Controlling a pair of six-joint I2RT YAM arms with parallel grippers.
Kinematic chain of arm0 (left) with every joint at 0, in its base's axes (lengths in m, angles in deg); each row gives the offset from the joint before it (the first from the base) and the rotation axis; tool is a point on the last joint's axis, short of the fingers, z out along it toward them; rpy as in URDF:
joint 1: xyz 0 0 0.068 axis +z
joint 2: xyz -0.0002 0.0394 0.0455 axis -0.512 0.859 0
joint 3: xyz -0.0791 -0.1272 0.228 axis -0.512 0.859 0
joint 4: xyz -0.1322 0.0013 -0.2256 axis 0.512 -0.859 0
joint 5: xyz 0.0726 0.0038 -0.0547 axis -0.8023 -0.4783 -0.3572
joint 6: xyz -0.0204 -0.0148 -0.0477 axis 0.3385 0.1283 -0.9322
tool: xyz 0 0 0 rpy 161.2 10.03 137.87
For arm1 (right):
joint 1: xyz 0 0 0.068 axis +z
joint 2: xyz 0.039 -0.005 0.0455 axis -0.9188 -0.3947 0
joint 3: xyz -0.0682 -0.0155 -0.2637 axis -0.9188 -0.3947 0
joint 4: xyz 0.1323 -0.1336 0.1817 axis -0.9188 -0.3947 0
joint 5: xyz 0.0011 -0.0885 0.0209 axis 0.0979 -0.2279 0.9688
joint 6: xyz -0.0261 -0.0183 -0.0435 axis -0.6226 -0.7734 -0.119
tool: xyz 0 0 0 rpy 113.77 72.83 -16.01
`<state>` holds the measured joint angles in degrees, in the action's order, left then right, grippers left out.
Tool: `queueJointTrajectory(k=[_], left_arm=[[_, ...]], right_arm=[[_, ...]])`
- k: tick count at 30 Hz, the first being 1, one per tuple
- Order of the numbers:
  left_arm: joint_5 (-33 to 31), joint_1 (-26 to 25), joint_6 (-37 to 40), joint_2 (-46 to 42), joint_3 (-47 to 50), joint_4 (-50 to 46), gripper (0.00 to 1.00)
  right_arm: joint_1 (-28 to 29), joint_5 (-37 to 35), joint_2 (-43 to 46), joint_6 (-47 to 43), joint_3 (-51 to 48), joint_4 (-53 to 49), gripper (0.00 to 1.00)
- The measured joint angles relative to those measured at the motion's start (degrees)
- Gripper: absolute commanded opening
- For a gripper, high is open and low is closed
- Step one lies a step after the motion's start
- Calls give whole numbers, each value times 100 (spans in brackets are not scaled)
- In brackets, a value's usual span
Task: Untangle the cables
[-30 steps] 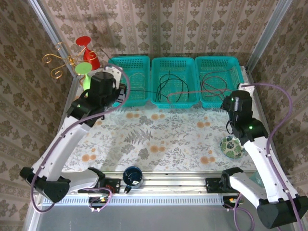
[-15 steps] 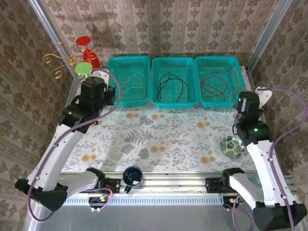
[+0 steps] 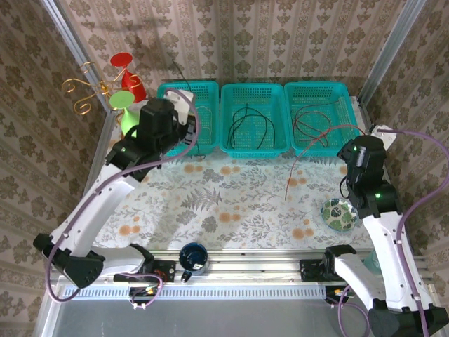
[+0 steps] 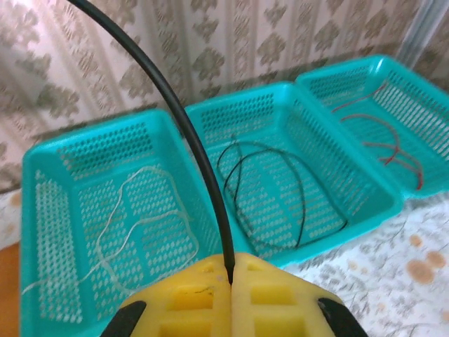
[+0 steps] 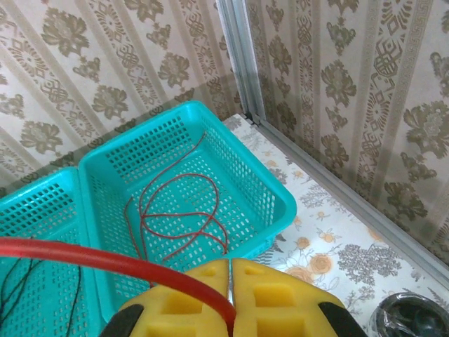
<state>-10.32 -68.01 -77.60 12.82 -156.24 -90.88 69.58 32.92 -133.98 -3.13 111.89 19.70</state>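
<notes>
My left gripper [image 4: 231, 277] is shut on a black cable [image 4: 189, 133] that climbs steeply up and to the left from its yellow pads. From above, this black cable [image 3: 182, 78] stands over the left teal basket [image 3: 168, 91], and its other end hangs to the mat. My right gripper [image 5: 231, 270] is shut on a red cable [image 5: 105, 261], which arcs left and droops onto the mat [image 3: 289, 186]. A pale white cable [image 4: 133, 210] lies in the left basket, a black one [image 3: 249, 123] in the middle basket [image 3: 254, 88], and red ones [image 5: 179, 210] in the right basket [image 3: 316, 86].
The three baskets line the back edge of the flowered mat. A green patterned bowl [image 3: 338, 214] sits by the right arm. A dark cup [image 3: 193, 256] stands at the near rail. Red and green stands [image 3: 126, 88] and a gold wire ornament [image 3: 84, 91] are at the back left.
The left gripper has swung right, back to the left basket, with the black cable now standing up from it. The red cable now trails from the right gripper down onto the mat.
</notes>
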Motion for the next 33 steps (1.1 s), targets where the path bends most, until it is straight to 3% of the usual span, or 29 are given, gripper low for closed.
queueJointTrajectory(k=[7,18,24,33], left_arm=[[415,-125,363,778,-852,1226,0],[695,-225,1152,2273,-3254,2494,0],[763,-225,1285,3261,-4614,2496,0],[931,-223,1156,4262,-4693,1875,0]], right_arm=[[0,197,20,42,22,-9,0],[0,358,52,50,22,-46,0],[0,409,52,85,33,-48,0],[0,903,52,321,289,-184,0]])
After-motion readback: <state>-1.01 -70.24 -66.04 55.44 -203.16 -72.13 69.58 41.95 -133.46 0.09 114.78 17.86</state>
